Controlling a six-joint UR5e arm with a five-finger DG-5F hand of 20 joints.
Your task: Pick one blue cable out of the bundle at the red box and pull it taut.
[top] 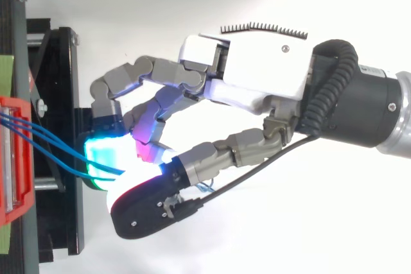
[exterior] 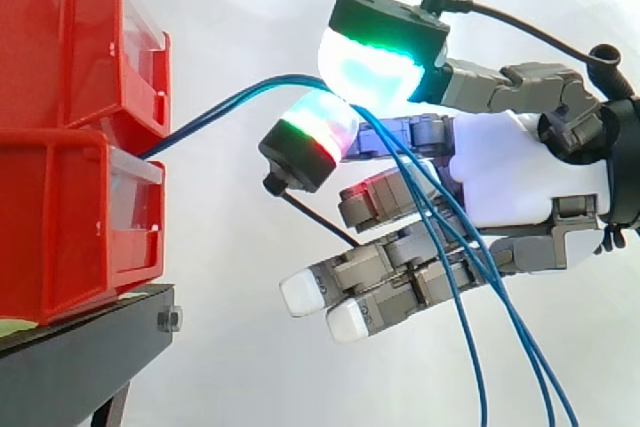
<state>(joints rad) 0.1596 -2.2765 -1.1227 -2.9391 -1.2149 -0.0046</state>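
Mid-frame, the hand (exterior: 510, 182) is pinching the blue cables (exterior: 215, 112) between two glowing pads (exterior: 375, 72). The cables are running from the red bins (exterior: 60, 147) at far left to that pinch, then hanging toward lower right.

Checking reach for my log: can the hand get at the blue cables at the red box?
Likely yes: the blue cables run freely from the red box and sit pinched between two pads of the hand, with nothing blocking.
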